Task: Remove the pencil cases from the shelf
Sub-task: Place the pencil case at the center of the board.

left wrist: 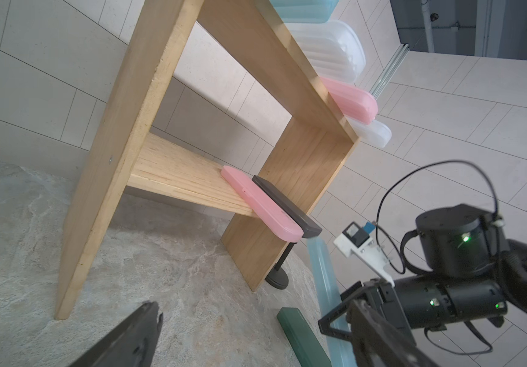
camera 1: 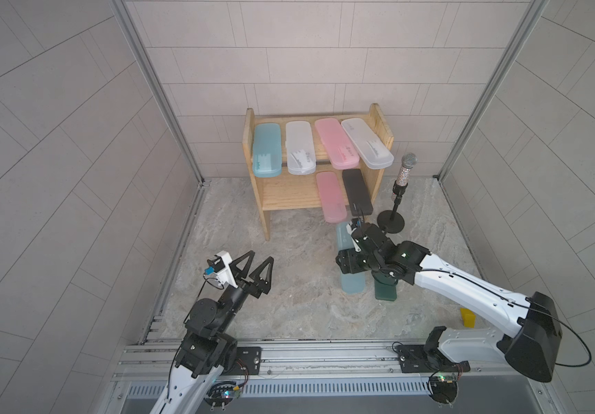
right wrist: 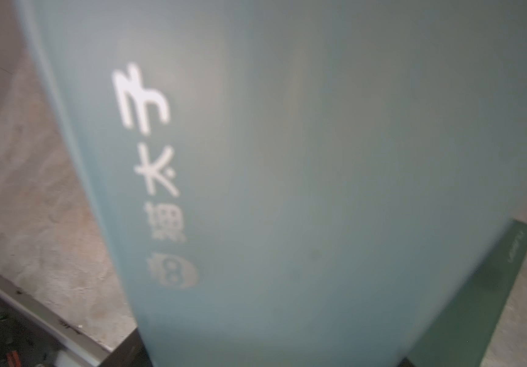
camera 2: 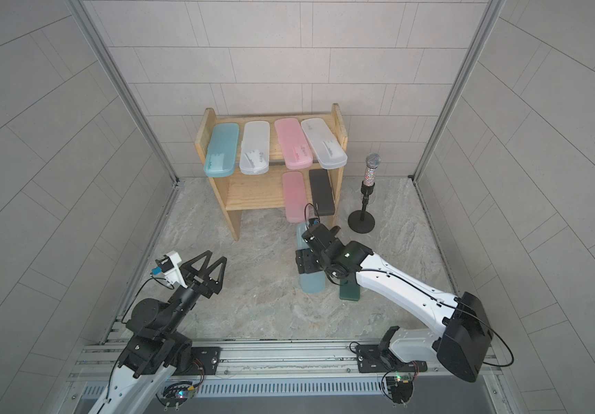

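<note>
The pine shelf [camera 1: 289, 193] carries on its top tier a light blue [camera 1: 266, 150], a white [camera 1: 300, 147], a pink [camera 1: 336, 143] and a white [camera 1: 367, 143] pencil case. A pink [camera 1: 331, 197] and a black [camera 1: 357, 192] case lie on the lower tier and overhang its front. My right gripper [camera 1: 347, 263] is shut across a light blue case [camera 1: 351, 283] in front of the shelf; this case [right wrist: 287, 159] fills the right wrist view. Beside it a dark green case [camera 1: 385, 289] lies on the floor. My left gripper [camera 1: 261, 255] hangs open and empty to the left.
A glittery microphone [camera 1: 403, 175] on a black stand is right of the shelf, close to the right wrist. A small yellow object [camera 1: 468, 317] sits by the right arm. Grey walls close three sides, and a metal rail [camera 1: 324, 353] runs along the front.
</note>
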